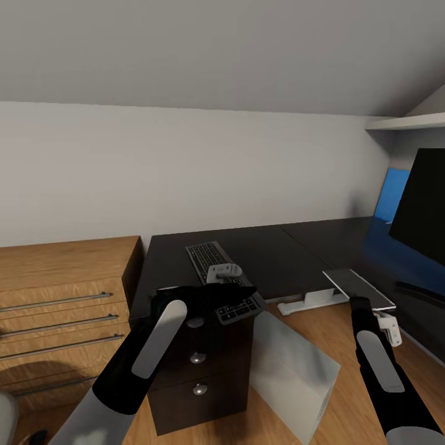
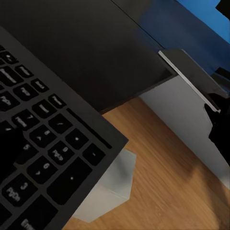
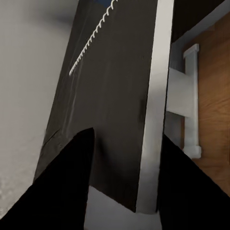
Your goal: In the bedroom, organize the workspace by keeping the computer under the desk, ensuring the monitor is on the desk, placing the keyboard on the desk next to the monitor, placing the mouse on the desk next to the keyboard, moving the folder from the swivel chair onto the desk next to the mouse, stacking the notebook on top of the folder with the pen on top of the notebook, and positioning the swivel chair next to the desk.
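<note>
The left gripper (image 1: 232,290) clamps the keyboard (image 1: 216,272) for placing on the tabletop (image 1: 278,247); the right gripper (image 1: 361,303) holds the notebook (image 1: 358,287).

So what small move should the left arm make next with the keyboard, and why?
Probably carry the keyboard further onto the desk, toward the monitor. Its near end, where the left gripper seems to hold it, hangs past the desk's edge above the computer. Letting go here looks unsafe, and it lies far from the monitor.

Grey walls (image 1: 185,167), wooden floor (image 1: 346,402), wooden chest (image 1: 62,296) at left.
</note>
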